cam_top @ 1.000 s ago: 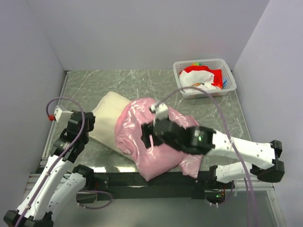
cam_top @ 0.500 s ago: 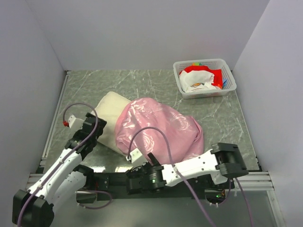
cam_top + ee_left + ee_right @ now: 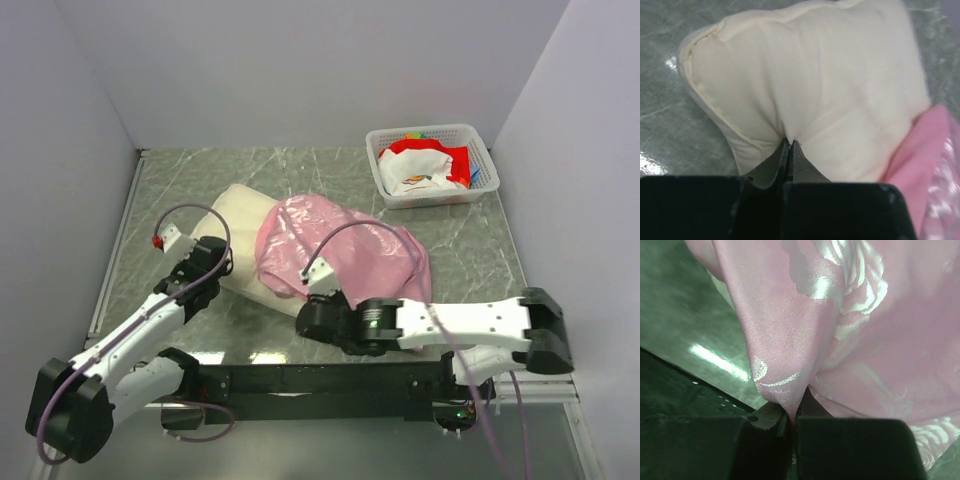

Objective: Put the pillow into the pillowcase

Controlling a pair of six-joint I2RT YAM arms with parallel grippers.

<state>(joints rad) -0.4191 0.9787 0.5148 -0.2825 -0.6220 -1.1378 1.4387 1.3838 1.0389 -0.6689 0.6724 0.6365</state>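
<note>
Now left pincer [image 3: 789,143] pinching pillow [image 3: 805,75] edge; right pincer [image 3: 794,412] clamped on pillowcase [image 3: 865,340] fold

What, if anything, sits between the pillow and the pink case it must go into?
Nothing visible. One end of the pillow lies under the pillowcase. The left gripper pinches the pillow's bare end, and the right gripper pinches the pillowcase.

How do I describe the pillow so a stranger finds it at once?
Start at the grey marble table. Near its middle lies a shiny pink pillowcase; the pillow pokes out from under it toward the left arm. It alone is cream and padded.
</note>
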